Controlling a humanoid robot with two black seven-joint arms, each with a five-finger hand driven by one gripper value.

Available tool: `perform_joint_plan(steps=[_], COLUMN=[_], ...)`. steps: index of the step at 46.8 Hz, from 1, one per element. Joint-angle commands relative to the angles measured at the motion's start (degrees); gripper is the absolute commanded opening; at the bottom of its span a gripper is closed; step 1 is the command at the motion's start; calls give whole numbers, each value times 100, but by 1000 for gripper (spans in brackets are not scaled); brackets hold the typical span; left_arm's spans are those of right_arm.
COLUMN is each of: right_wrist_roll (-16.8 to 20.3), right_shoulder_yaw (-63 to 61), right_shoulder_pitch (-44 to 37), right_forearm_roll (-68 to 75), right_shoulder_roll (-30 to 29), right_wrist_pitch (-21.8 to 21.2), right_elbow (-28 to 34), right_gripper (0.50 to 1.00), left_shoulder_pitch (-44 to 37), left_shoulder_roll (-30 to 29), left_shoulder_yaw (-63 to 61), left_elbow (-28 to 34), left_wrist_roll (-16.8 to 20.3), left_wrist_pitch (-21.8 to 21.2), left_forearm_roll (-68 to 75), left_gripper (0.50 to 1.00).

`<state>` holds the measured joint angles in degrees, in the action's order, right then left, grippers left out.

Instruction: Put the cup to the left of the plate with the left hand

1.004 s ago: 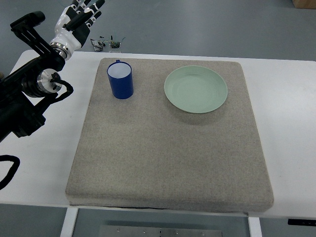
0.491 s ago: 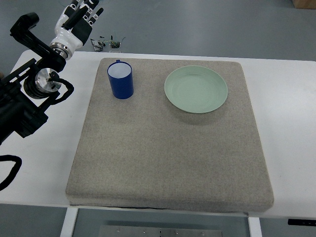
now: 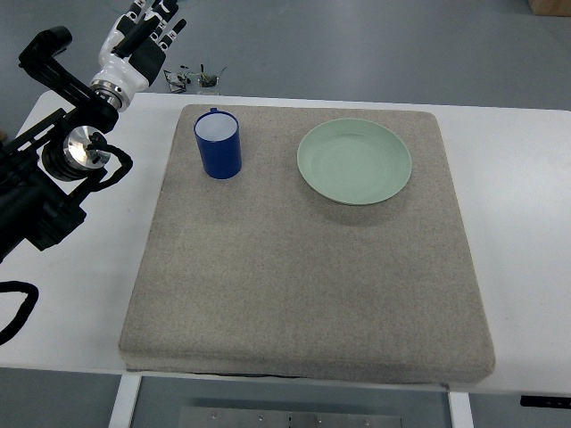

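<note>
Lying nearest the camera is the front edge of a white tabletop (image 3: 526, 294), and on it rests a large square grey mat (image 3: 294, 285) that covers most of the middle of the surface. The near and middle parts of the mat are bare felt-like fabric.

Farther back, toward the mat's far edge, a pale green plate (image 3: 354, 161) sits flat on the mat, right of centre. To its left, well apart from it and near the mat's far left corner, a blue cup (image 3: 218, 144) stands upright on the mat, its white inside showing from above and a small handle at its far rim.

Along the picture's left edge the black left arm (image 3: 45, 192) rises over the tabletop's left side, clear of the mat, with a round silver joint (image 3: 78, 143) facing upward.

At the far end of that arm, beyond the tabletop's far left corner, the left robot hand (image 3: 143, 31) is raised with its black-and-white fingers extended loosely, holding nothing and well apart from the cup. Just beyond the tabletop's far edge, some small dark objects (image 3: 196, 78) lie on the grey floor.
</note>
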<state>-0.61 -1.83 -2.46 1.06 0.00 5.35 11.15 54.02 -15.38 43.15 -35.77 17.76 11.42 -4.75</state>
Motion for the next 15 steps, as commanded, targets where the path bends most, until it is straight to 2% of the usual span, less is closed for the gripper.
perform_joint_plan(steps=[1, 15], right_wrist_roll=[0, 0], right_shoulder_yaw=[-1, -1], right_shoulder_pitch=[0, -26], right_forearm_roll=[0, -35], right_shoulder_roll=[0, 0], right_wrist_pitch=[-8, -17], right_elbow=[1, 1], right_gripper=[934, 934], left_shoulder_pitch=[-6, 82], left_shoulder_roll=[0, 0], left_shoulder_yaw=[-9, -17], left_elbow=[0, 0], left_wrist_roll=[0, 0], left_wrist_pitch=[0, 0], left_forearm_roll=[0, 0], left_gripper=[994, 994])
